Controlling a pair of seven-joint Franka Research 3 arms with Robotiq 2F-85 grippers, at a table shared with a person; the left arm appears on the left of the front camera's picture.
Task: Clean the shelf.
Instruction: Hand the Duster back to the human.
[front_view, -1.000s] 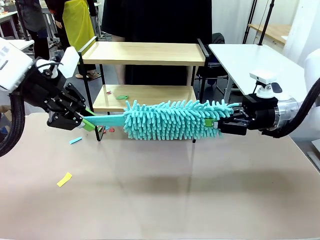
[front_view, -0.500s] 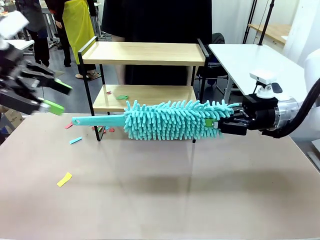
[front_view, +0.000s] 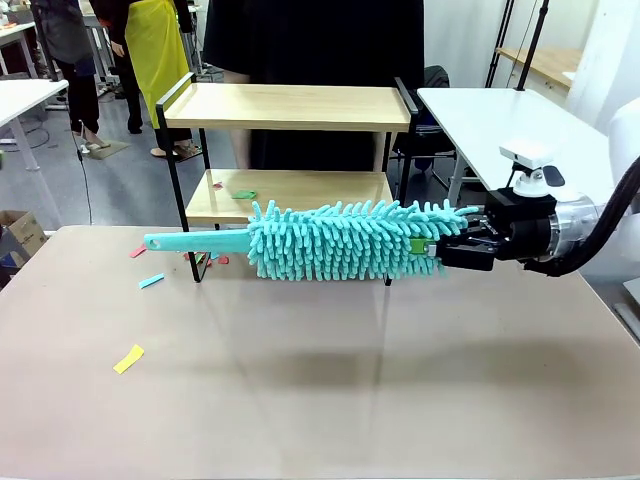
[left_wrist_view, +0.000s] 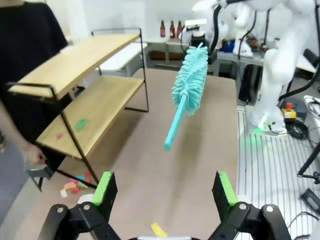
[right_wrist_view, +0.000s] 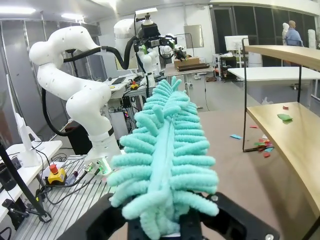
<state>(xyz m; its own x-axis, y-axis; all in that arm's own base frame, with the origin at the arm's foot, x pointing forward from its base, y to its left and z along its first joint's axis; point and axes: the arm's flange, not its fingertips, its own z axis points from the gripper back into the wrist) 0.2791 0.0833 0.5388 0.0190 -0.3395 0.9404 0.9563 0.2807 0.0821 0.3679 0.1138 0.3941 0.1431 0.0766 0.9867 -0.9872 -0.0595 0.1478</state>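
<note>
Front view faces shelf (front_view: 290, 150) across table, both wrist views share duster (left_wrist_view: 190, 80)

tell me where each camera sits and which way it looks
Front: fixed between the arms, facing across the table at the shelf and the person behind it; right hand shut on the duster.
Left wrist: looks along the open left hand at the table.
Right wrist: looks along the duster, over its own fingers.
All share shelf and duster.
</note>
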